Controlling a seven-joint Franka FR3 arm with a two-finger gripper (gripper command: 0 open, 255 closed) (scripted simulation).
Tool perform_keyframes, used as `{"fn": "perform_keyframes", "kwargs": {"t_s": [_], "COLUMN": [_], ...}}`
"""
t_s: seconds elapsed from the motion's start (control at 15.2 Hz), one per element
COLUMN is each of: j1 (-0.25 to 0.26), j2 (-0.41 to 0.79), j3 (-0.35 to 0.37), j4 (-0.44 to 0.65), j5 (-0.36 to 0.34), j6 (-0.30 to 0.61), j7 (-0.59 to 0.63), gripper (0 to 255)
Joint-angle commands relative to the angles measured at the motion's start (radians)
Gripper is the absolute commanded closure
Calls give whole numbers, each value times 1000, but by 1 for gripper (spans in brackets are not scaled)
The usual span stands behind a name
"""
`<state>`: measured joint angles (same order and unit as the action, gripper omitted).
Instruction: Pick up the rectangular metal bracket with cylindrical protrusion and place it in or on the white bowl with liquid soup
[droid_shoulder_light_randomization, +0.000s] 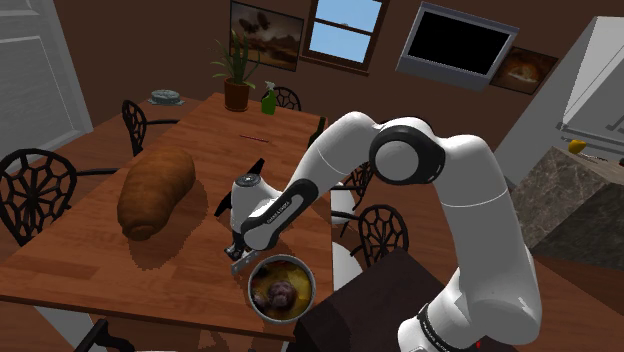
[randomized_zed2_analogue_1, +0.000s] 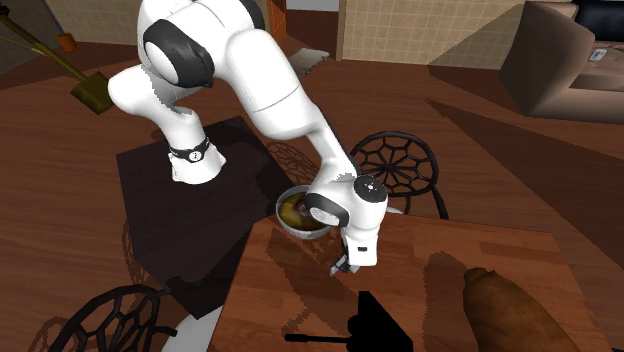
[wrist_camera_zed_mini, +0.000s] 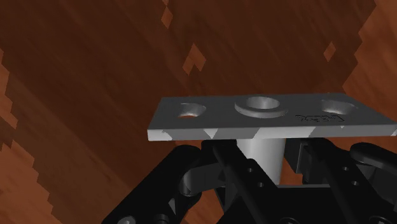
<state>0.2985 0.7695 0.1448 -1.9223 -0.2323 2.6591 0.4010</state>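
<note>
The grey bracket (wrist_camera_zed_mini: 270, 118), its plate lying crosswise to the fingers, is clasped by its cylindrical stub in the closed end effector (wrist_camera_zed_mini: 257, 167), low over the desk (droid_shoulder_light_randomization: 150, 270) just beside the soup bowl (droid_shoulder_light_randomization: 251, 287), with nothing between them and the brown loaf (droid_shoulder_light_randomization: 155, 190) well apart from the bowl.

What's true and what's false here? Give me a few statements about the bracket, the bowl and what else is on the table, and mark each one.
1. The gripper clasps the grey bracket by its cylinder. True.
2. The bracket lies in the bowl. False: it is held in the gripper over the wooden table, beside the bowl.
3. A large brown bread loaf lies on the table. True.
4. The potted plant stands on the floor. False: it stands at the table's far end.
5. The bracket's plate shows holes. True.
</note>
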Motion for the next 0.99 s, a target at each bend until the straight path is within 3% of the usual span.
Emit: {"fn": "perform_keyframes", "kwargs": {"t_s": [0.0, 0.92], "j1": [0, -26], "j2": [0, -146], "j3": [0, 34], "j4": [0, -53], "j5": [0, 29], "j6": [0, -93], "j7": [0, -20], "gripper": [255, 255]}}
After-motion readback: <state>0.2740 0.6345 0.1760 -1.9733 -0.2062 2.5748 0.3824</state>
